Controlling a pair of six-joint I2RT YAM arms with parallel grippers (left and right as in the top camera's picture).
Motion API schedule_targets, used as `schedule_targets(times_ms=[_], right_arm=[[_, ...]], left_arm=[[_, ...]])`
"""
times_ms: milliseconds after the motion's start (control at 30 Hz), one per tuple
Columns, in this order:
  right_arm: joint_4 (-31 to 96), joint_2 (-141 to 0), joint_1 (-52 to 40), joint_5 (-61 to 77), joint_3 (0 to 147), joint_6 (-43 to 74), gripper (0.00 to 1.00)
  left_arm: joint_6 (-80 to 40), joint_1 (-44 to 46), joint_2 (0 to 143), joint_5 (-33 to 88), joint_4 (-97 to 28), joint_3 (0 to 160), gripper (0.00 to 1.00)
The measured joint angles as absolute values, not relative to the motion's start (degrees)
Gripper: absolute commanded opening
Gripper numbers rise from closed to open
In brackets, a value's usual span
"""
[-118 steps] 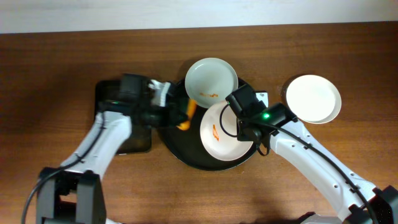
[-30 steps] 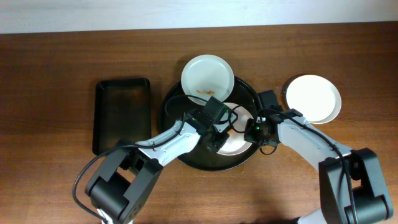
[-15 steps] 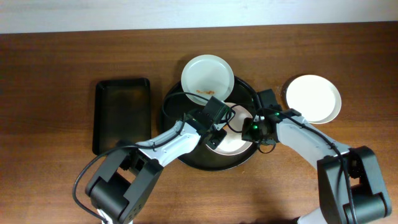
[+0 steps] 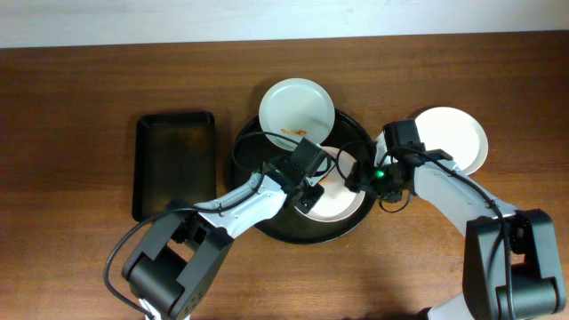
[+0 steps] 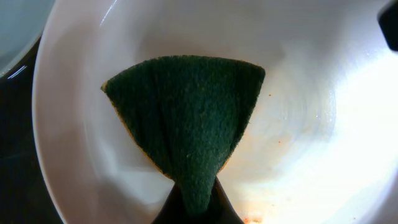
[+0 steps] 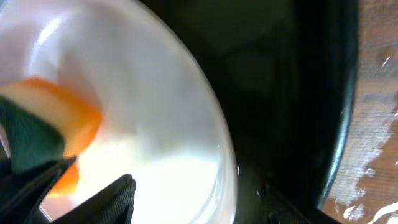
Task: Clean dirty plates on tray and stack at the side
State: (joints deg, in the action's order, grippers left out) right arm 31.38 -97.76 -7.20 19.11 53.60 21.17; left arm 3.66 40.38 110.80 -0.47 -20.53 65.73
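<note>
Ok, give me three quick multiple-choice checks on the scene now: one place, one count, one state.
1. Where is the unmarked round white plate? A: on the wooden table, right of the large round black tray. B: stacked on another plate. C: inside that tray.
2. How many white plates show? A: two. B: three. C: four.
3. What is the left gripper holding? A: nothing. B: a plate rim. C: a green scouring sponge.
Key: 1 A, bare wood surrounds it. 2 B, one aside, two at the tray. 3 C, its fingers pinch the sponge against the middle plate.
</note>
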Motion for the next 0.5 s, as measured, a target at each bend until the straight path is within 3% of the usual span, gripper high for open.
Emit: schedule_targets(times_ms=[167, 300, 500], right_arm=[[30.24, -97.23, -7.22, 17.43, 52.12, 22.22, 0.4], [26.04, -96.64, -6.98, 15.77, 48.9, 24.64, 0.05], [24.01, -96.2, -6.94, 15.79, 47.46, 26.0, 0.04]], left_arm=[[3.66, 40.38, 110.8, -0.45, -20.49, 65.73, 0.0], [3.68, 40.4, 110.8, -0.51, -20.47, 65.73, 0.0], [3.66, 40.38, 110.83, -0.54, -20.34, 65.73, 0.0]])
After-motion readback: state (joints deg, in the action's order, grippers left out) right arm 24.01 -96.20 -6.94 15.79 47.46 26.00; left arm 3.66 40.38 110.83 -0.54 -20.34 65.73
